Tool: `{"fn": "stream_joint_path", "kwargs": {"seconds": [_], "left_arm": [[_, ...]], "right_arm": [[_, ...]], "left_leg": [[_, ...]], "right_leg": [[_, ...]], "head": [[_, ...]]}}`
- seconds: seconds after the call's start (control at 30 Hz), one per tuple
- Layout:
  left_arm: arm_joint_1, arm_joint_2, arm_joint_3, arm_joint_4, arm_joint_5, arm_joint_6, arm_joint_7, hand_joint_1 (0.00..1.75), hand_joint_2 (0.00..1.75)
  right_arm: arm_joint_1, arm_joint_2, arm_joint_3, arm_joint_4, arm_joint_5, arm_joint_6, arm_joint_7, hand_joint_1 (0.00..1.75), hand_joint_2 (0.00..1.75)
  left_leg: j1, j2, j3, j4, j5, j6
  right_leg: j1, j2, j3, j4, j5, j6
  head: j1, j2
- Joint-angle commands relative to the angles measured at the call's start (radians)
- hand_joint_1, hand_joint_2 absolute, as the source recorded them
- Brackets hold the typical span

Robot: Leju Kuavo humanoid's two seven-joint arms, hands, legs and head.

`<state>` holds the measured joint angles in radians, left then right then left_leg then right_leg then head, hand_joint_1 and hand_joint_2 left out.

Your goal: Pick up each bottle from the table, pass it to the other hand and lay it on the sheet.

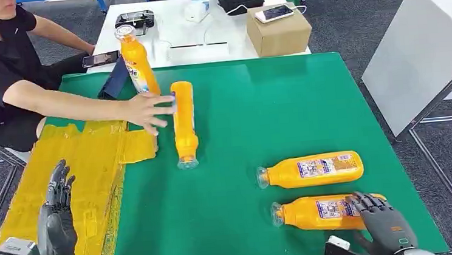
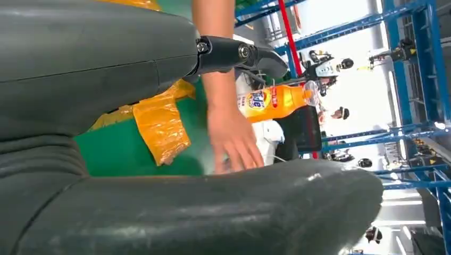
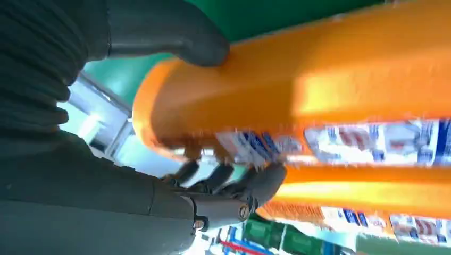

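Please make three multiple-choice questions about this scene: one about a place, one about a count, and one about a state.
1. Where does the yellow sheet lie on the green table?
A. On the robot's left side
B. On the robot's right side
C. At the far edge, by the cardboard box

2. How many orange bottles are on the green table?
A. Two
B. Three
C. Four

3. What is the right hand doing?
A. It hangs beside the table
B. It closes around the nearest lying bottle
C. It presses on the yellow sheet

Answers:
1. A, the sheet lies under the raised left hand.
2. C, one bottle stands upright and three lie flat.
3. B, the right wrist view shows thumb and fingers on opposite sides of the bottle.
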<state>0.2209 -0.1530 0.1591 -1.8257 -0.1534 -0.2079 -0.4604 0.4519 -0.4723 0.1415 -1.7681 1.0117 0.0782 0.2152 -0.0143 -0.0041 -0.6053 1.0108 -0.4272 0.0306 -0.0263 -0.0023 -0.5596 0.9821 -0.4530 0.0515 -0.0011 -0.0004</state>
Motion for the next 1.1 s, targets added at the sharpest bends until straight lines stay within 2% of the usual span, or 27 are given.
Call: {"fn": "stream_joint_path", "kwargs": {"seconds": [0.03, 0.07, 0.13, 0.2, 0.33, 0.4, 0.43, 0.47, 0.5, 0.73, 0.93, 1.1], "left_arm": [[-0.032, 0.025, -0.023, 0.077, 0.006, -0.002, 0.006, 0.0, 0.0], [-0.032, 0.025, -0.023, 0.077, 0.006, -0.002, 0.006, 0.0, 0.0], [-0.037, 0.033, -0.032, 0.086, 0.011, -0.006, 0.006, 0.0, 0.0], [-0.049, 0.037, -0.041, 0.103, 0.014, -0.006, 0.007, 0.0, 0.0], [-0.072, 0.047, -0.058, 0.132, 0.02, -0.001, 0.007, 0.0, 0.0], [-0.077, 0.051, -0.063, 0.14, 0.023, -0.001, 0.008, 0.0, 0.0], [-0.081, 0.052, -0.065, 0.143, 0.025, -0.001, 0.008, 0.0, 0.0], [-0.086, 0.054, -0.069, 0.148, 0.028, -0.002, 0.009, 0.0, 0.0], [-0.087, 0.054, -0.071, 0.147, 0.03, 0.0, 0.01, 0.0, 0.0], [-0.096, 0.057, -0.079, 0.149, 0.036, -0.002, 0.013, 0.0, 0.0], [-0.103, 0.06, -0.081, 0.155, 0.037, -0.005, 0.013, 0.0, 0.0], [-0.109, 0.063, -0.081, 0.163, 0.044, -0.011, 0.015, 0.0, 0.0]], "right_arm": [[0.04, -0.036, 0.073, 0.091, -0.005, 0.019, 0.006, 1.27, 1.75], [0.04, -0.036, 0.073, 0.091, -0.005, 0.019, 0.006, 1.27, 1.75], [0.044, -0.084, 0.112, 0.088, -0.037, 0.032, 0.043, 1.47, 1.75], [0.054, -0.116, 0.133, 0.094, -0.072, 0.031, 0.064, 1.57, 1.75], [0.064, -0.192, 0.202, 0.111, -0.142, 0.02, 0.112, 1.62, 1.75], [0.063, -0.218, 0.232, 0.118, -0.168, 0.01, 0.134, 1.57, 1.75], [0.059, -0.227, 0.247, 0.123, -0.175, 0.006, 0.143, 1.22, 1.75], [0.05, -0.239, 0.274, 0.141, -0.188, 0.002, 0.156, 0.3, 1.75], [0.034, -0.241, 0.299, 0.158, -0.185, -0.009, 0.171, 0.0, 1.75], [-0.087, -0.181, 0.396, 0.328, -0.169, -0.034, 0.189, 0.0, 1.75], [-0.098, -0.172, 0.404, 0.378, -0.18, -0.044, 0.186, 0.0, 1.75], [-0.105, -0.175, 0.414, 0.419, -0.201, -0.056, 0.193, 0.0, 1.75]], "left_leg": [[0.002, -0.004, 0.003, -0.001, 0.0, -0.002], [0.002, -0.005, 0.003, -0.001, 0.0, -0.002], [0.001, -0.003, 0.004, -0.001, 0.0, 0.0], [0.002, -0.004, 0.004, -0.001, 0.0, -0.001], [0.002, -0.006, 0.005, -0.001, 0.0, 0.0], [0.002, -0.006, 0.006, -0.001, 0.0, 0.0], [0.004, -0.007, 0.007, -0.002, 0.0, -0.001], [0.002, -0.005, 0.009, -0.001, -0.001, 0.002], [0.003, -0.005, 0.011, -0.002, -0.001, 0.002], [0.006, -0.005, 0.012, -0.003, -0.001, 0.003], [0.007, -0.005, 0.016, -0.004, -0.001, 0.004], [0.019, 0.005, 0.02, -0.003, -0.003, 0.003]], "right_leg": [[0.002, -0.004, 0.006, -0.003, 0.0, -0.002], [0.002, -0.005, 0.007, -0.003, 0.0, -0.003], [0.002, -0.003, 0.006, -0.003, 0.0, -0.002], [0.002, -0.005, 0.008, -0.004, 0.0, -0.003], [0.002, -0.006, 0.009, -0.006, 0.0, -0.002], [0.002, -0.006, 0.012, -0.007, 0.0, -0.002], [0.004, -0.007, 0.013, -0.01, 0.001, -0.003], [0.002, -0.005, 0.016, -0.009, 0.0, -0.001], [0.003, -0.005, 0.018, -0.013, 0.0, -0.001], [0.006, -0.005, 0.022, -0.019, 0.002, -0.003], [0.006, -0.005, 0.026, -0.023, 0.003, -0.002], [0.017, 0.003, 0.033, -0.034, 0.004, -0.002]], "head": [[0.0, 0.0], [0.0, 0.0], [0.0, 0.0], [0.0, 0.0], [0.0, 0.0], [0.0, 0.0], [0.0, 0.0], [0.0, 0.0], [0.0, 0.0], [0.0, 0.0], [0.0, 0.0], [0.0, 0.0]]}}
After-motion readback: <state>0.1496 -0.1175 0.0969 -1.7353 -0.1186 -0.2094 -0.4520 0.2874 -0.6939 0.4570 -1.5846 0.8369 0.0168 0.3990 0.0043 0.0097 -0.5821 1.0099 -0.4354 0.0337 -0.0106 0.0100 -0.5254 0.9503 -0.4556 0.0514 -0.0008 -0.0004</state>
